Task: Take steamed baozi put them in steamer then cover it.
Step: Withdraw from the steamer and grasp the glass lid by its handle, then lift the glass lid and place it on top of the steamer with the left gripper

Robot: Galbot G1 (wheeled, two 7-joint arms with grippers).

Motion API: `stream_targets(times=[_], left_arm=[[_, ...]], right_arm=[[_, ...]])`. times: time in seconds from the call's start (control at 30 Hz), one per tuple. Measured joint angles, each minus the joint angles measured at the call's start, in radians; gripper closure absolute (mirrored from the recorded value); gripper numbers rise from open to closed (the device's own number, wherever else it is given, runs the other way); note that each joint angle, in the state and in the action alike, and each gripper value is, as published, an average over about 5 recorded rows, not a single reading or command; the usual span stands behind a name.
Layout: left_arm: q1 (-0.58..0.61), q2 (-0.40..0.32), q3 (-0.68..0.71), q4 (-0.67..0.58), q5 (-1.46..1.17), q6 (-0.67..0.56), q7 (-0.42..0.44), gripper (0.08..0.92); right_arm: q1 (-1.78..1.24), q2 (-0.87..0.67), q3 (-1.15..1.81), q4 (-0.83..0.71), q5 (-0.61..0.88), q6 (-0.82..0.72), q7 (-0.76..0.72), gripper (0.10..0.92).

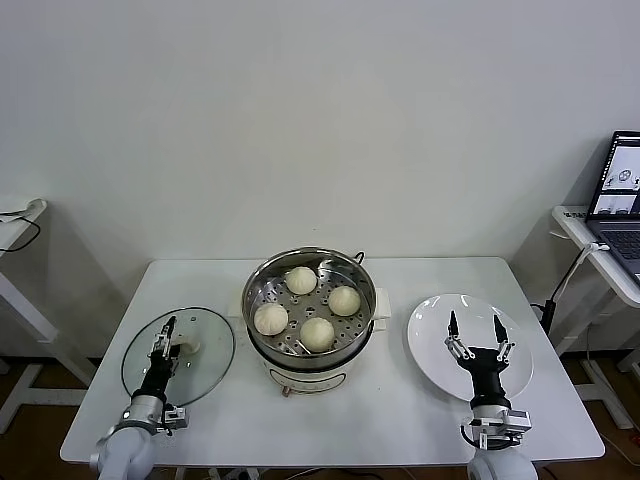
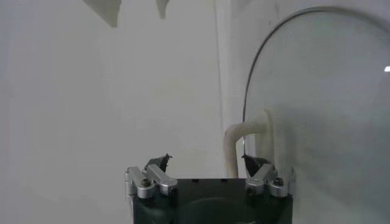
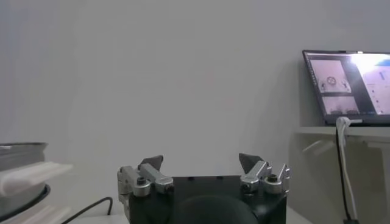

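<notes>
Here, white table point(image 1: 400, 400) before a bare wall point(image 1: 300, 100) — right gripper point(image 1: 477, 327) jaws spread, left gripper point(image 1: 167, 333) unclear.

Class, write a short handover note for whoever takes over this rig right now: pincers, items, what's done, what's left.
Left pincer: at the glass lid's handle, fingers either side, grip not confirmed.
Right pincer: open, empty, over the white plate.
Four baozi sit on the tray in the steamer, mid-table.
Glass lid lies flat on the table, on the steamer's left.
Done: loading. Left: lift the lid, cover the steamer.
</notes>
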Motion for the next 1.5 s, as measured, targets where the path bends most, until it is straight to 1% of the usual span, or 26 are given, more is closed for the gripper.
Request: stream_targets(times=[0.43,0.57,0.73,0.87,1.03,1.2,1.33,1.5], left_arm=[[-0.011,0.002,0.004,0.013,-0.026,0.005,0.019,0.71],[-0.009,0.002,-0.003,0.009,-0.031,0.002,0.019,0.798],[0.003,0.01,-0.029,-0.036,-0.044,0.003,0.018,0.81],[0.019,0.028,-0.065,-0.115,-0.057,0.011,0.024,0.81],[0.033,0.063,-0.124,-0.274,-0.072,0.036,0.052,0.81],[0.048,0.1,-0.142,-0.457,-0.129,0.065,0.106,0.81],[0.054,0.115,-0.111,-0.601,-0.208,0.102,0.16,0.81],[0.035,0.12,0.014,-0.735,-0.301,0.182,0.215,0.81]], right_arm=[[0.003,0.007,0.0,0.007,-0.008,0.0,0.002,0.203],[0.004,0.011,0.002,0.007,-0.011,0.0,0.003,0.203],[0.004,0.015,0.0,0.007,-0.015,0.002,0.004,0.203],[0.007,0.019,-0.001,0.006,-0.019,0.001,0.005,0.203],[0.01,0.025,-0.005,0.009,-0.025,-0.003,0.008,0.203],[0.012,0.032,-0.003,0.018,-0.033,-0.011,0.013,0.203],[0.018,0.032,0.006,0.026,-0.034,-0.018,0.019,0.203],[0.022,0.034,0.022,0.03,-0.034,-0.024,0.024,0.203]])
